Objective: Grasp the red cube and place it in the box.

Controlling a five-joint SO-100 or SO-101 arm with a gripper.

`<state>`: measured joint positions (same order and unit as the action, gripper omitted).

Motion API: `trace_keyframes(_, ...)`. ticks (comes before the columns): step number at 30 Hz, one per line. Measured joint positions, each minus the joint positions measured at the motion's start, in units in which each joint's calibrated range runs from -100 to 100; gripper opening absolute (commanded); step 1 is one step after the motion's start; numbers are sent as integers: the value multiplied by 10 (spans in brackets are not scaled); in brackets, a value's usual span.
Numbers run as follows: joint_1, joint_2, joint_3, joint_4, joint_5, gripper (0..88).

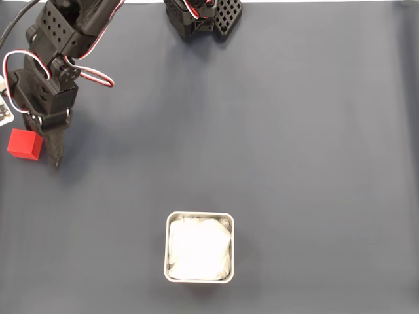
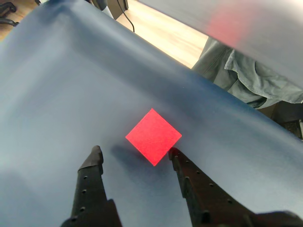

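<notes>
In the fixed view the red cube [image 1: 25, 144] lies on the dark mat at the far left edge. My gripper [image 1: 51, 154] points down right beside it, on its right. The wrist view shows the red cube [image 2: 153, 136] turned corner-on just past my open gripper [image 2: 135, 153]. The right fingertip [image 2: 174, 153] is at the cube's lower corner and the left fingertip [image 2: 96, 153] stands apart from it, with nothing held between them. The box [image 1: 199, 214], a pale metal rim around a white lining, sits low in the middle of the fixed view, far from the cube.
A black perforated arm base [image 1: 203, 18] sits at the top edge. A white part [image 1: 5, 104] pokes in at the left edge. Beyond the mat's edge the wrist view shows grey-green fabric [image 2: 246, 75] and wooden floor [image 2: 161, 28].
</notes>
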<state>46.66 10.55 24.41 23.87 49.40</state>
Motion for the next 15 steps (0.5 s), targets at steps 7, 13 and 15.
trace_keyframes(7,-14,0,-16,0,-10,333)
trace_keyframes(13,-19,11,-26,-6,-12,342)
trace_keyframes(15,-19,14,-26,-14,-12,344)
